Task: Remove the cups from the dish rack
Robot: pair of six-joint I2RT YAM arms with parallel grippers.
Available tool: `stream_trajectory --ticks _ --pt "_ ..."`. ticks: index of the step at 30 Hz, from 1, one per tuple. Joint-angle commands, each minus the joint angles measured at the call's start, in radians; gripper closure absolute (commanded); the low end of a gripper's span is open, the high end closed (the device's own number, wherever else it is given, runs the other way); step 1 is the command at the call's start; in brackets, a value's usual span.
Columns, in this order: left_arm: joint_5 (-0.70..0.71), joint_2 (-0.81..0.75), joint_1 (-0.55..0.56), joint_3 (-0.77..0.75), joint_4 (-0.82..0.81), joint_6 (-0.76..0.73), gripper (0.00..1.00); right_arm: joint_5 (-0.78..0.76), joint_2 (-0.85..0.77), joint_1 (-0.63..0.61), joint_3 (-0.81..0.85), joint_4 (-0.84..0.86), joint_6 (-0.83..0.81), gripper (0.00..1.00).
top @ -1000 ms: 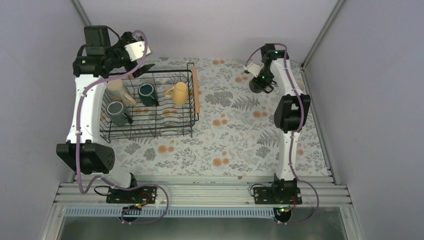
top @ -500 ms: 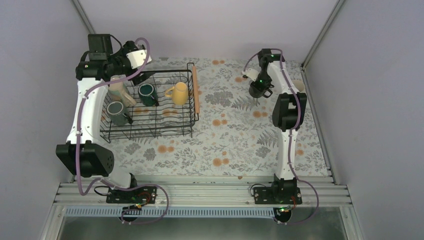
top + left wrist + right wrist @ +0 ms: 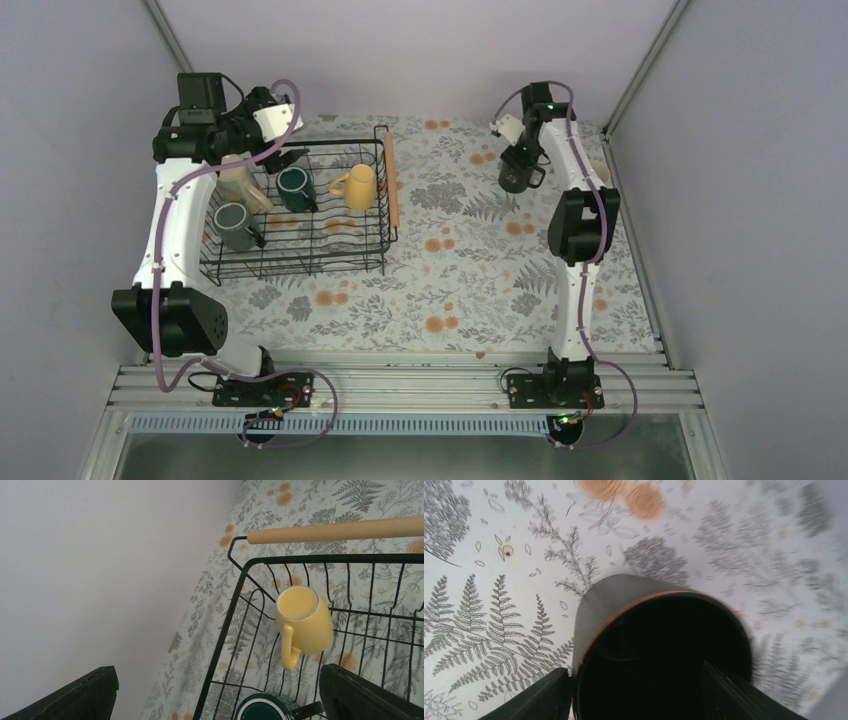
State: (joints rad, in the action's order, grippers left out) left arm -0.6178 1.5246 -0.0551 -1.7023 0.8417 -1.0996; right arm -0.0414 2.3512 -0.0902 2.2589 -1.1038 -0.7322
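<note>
My right claw (image 3: 636,690): fingers apart astride the black mug (image 3: 624,600), which stands upright on the bench (image 3: 450,290), well right of the dish rack (image 3: 300,270). Gripping or not, I cannot tell. My left claw (image 3: 217,692): wide open, empty, above the rack's far-left corner; yellow mug (image 3: 305,622) inside.

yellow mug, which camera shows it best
The left wrist view: the yellow mug sits close, with its upturned base, handle and the dish rack wires around it clear. The top view shows it small in the rack. The right wrist view misses it, showing only a dark mug.

Six cups (image 3: 358,186), one dish rack (image 3: 290,266)
</note>
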Motion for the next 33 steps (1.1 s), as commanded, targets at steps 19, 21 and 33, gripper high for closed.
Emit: stream_trajectory --ticks 19,21,33 --pt "0.094 0.233 0.097 -0.097 0.14 -0.217 0.08 0.519 -0.667 -0.175 -0.203 0.003 0.068 0.03" --pt "0.123 0.267 0.115 -0.113 0.16 -0.226 0.11 0.523 -0.68 -0.182 -0.242 0.018 0.059 0.02" --pt "0.227 0.482 0.197 -0.214 0.263 -0.247 0.38 0.513 -0.745 -0.187 -0.398 0.074 0.032 0.0"
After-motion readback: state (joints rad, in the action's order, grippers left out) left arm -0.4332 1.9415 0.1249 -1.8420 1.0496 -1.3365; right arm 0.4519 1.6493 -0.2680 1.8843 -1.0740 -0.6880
